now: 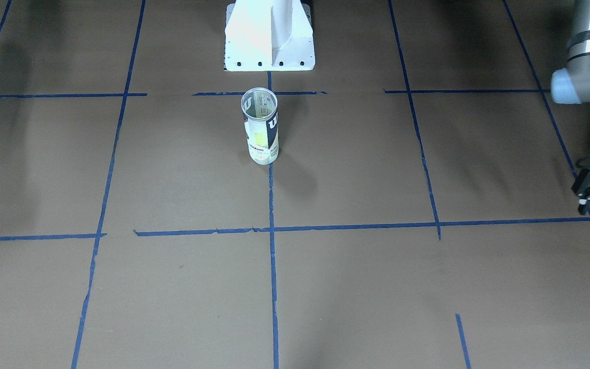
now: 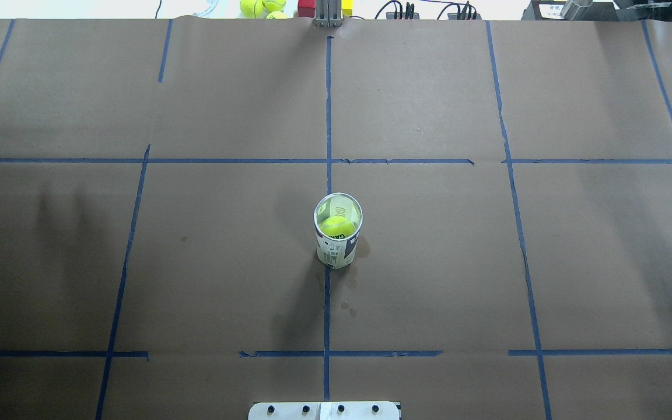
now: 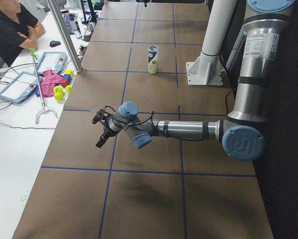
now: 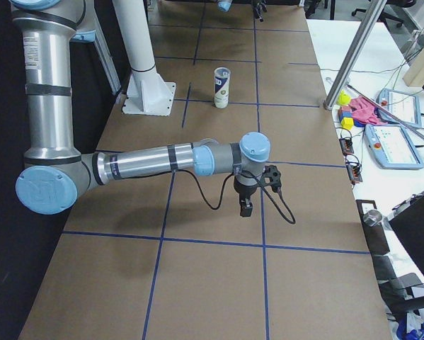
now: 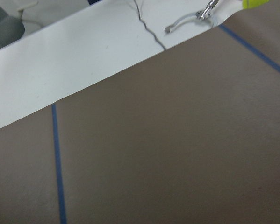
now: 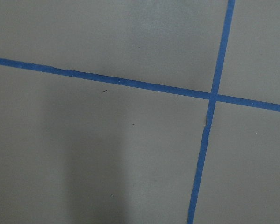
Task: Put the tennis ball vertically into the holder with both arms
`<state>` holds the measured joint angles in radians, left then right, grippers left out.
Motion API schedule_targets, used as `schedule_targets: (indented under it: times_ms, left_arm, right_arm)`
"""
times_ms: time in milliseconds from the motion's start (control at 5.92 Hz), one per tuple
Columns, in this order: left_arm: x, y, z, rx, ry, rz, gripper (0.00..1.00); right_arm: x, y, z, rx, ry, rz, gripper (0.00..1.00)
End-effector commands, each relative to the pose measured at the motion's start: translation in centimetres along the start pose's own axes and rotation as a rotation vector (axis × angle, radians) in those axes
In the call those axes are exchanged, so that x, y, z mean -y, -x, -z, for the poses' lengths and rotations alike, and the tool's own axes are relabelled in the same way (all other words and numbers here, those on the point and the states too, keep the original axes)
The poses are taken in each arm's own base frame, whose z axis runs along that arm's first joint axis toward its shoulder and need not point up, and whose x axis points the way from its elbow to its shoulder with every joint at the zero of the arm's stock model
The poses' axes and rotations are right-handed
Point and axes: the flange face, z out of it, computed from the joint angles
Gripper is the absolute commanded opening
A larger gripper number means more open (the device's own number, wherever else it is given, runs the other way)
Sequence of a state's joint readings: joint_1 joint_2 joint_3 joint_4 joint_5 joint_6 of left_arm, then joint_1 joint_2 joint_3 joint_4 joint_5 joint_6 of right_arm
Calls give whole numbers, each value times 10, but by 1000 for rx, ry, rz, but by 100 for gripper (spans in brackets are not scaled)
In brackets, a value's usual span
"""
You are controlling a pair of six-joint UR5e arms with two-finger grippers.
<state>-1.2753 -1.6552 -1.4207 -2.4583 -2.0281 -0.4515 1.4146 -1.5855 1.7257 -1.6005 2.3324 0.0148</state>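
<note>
Ball in the can: the tennis ball (image 2: 338,226) sits inside the holder (image 2: 339,251), which stands upright, mouth open to the top, on the centre tape line (image 1: 273,287) of the brown-papered table (image 2: 429,280), near the white pedestal (image 1: 269,41).

Both arms hang low over the paper, well apart from the holder, one toward each end of the table. You see the left gripper (image 3: 100,142) at the frame's edge from the front and whole from the left side, and the right gripper (image 4: 245,207) from the right side; each pair of fingers is apart. Neither wrist camera shows its own fingers. The left one looks at paper and the edge of a white side bench, the right one at a crossing of blue tape.

Beyond the table's far edge lie spare balls (image 2: 257,7) and a red block (image 2: 305,7). On the bench are two tablets (image 3: 19,85), a pink cloth (image 3: 51,82) and a long grabber (image 3: 39,89), beside a seated person (image 3: 9,27) in black, arms folded. A metal post (image 3: 64,35) stands at the table's edge, between the bench and the holder.
</note>
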Motion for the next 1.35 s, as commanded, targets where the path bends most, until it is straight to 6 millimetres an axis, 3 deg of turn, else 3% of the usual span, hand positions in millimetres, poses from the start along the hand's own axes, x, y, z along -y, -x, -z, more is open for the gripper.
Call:
schedule_targets:
  times_ms: [0,169,338,507,676,845,1014,1183]
  left_arm:
    - [11,58,58,-185,100,152,100]
    - [6,57,68,-223,121,148,100]
    - [-24,66,60,-191,208,166,100]
    - [-31,78,57,-174,260,87,100]
    - [-18,81,77,-51,246,67,100]
    - [-8,65,102,-42,278,97,100]
    - [-32,57,125,-38,292,114,100]
    - [-35,52,132,-43,293,111,100]
  right_arm:
    - [-10,-31,-20,27,-43,50,100]
    - [-19,-36,-23,23,-67,63,100]
    - [-19,-38,-25,23,-64,60,100]
    - [-20,-40,-24,22,-66,56,100]
    - [-20,-41,-25,24,-64,52,100]
    - [-19,-40,-24,24,-67,55,100]
    - [-19,-43,-26,23,-62,50,100]
    - [-19,-43,-27,24,-59,48,100]
